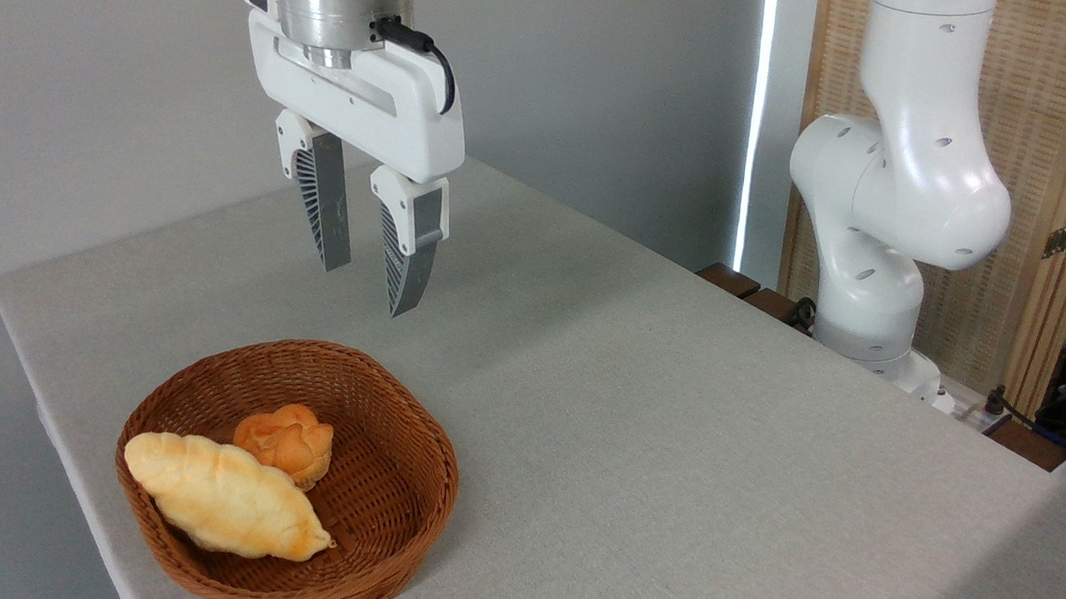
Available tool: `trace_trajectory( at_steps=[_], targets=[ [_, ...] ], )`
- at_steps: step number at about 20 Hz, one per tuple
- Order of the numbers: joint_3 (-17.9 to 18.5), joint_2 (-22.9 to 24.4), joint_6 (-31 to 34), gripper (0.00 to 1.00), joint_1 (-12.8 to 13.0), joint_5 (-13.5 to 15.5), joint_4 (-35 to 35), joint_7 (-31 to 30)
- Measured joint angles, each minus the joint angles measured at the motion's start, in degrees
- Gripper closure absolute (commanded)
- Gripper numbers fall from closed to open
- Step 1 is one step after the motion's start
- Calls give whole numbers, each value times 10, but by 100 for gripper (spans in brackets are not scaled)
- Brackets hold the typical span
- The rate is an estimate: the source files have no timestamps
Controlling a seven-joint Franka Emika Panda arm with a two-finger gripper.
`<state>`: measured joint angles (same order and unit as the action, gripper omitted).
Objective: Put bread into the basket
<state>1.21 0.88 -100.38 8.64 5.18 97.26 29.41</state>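
Bread (224, 496) below open pincer (370, 283)

Bread (224, 496) in basket (405, 443)

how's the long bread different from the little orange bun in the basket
The bread is long and leaf-shaped with pointed ends; the bun is small, round and knotted. The bread is pale golden with browned edges; the bun is deeper orange. The bread lies toward the near left rim, the bun behind it, nearer the middle. Both sit inside the basket, touching each other.
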Motion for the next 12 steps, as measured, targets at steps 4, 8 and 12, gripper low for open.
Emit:
trace_trajectory(
  at_steps=[4,8,12],
  targets=[
    [3,0,0,0,-2,-2,-1,0],
    [7,0,0,0,-5,-2,-2,0],
    [8,0,0,0,-6,-7,-2,0]
  ],
)
